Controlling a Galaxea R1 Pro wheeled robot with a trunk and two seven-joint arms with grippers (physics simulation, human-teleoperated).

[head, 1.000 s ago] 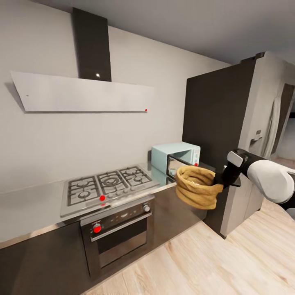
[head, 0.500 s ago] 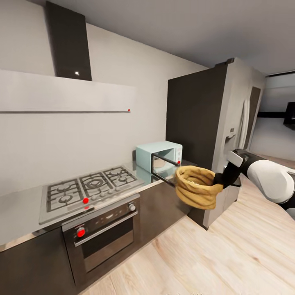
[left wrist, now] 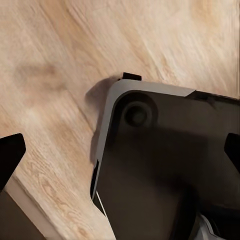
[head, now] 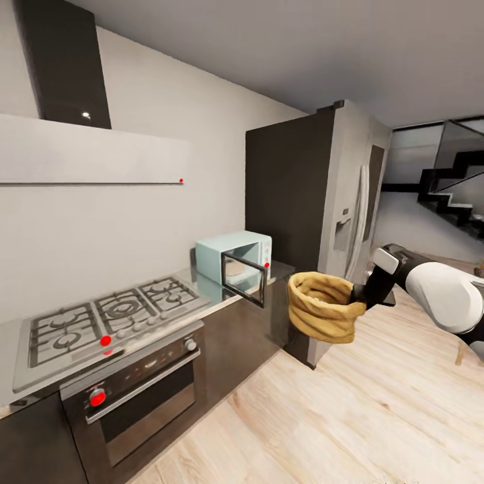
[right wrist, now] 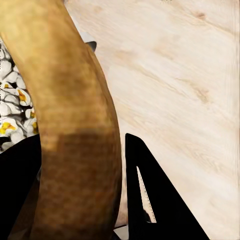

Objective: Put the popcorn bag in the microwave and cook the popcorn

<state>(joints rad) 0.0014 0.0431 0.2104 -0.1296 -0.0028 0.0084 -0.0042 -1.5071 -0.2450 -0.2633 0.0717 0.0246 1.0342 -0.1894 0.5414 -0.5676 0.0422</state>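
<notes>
Black fingers of the right gripper (head: 358, 301) pinched the rim of the crumpled golden-tan paper popcorn bag (head: 323, 306), one finger (right wrist: 150, 195) outside the wall and one inside, and held it up in the air over the light wood plank floor (head: 349, 417). The bag hung near the end of the long grey glossy countertop (head: 205, 290), in front of the tall steel fridge (head: 336, 215), with its wide round mouth tipped toward the room. From the right wrist view I saw white and yellow puffed popcorn (right wrist: 12, 107) inside the bag. The small pale-blue microwave (head: 232, 259) sat on the countertop beside the fridge, and its dark glass door (head: 243, 277) stood open, swung out over the edge. The bag was near the microwave but not in it. A steel gas hob (head: 107, 319) and a black built-in oven (head: 144, 393) sat further along the dark cabinets. The left gripper (left wrist: 120, 155) pointed down at the floor and a dark part of the robot's base (left wrist: 165, 165), with its two black fingertips (left wrist: 10, 155) spread wide apart and nothing between them.
</notes>
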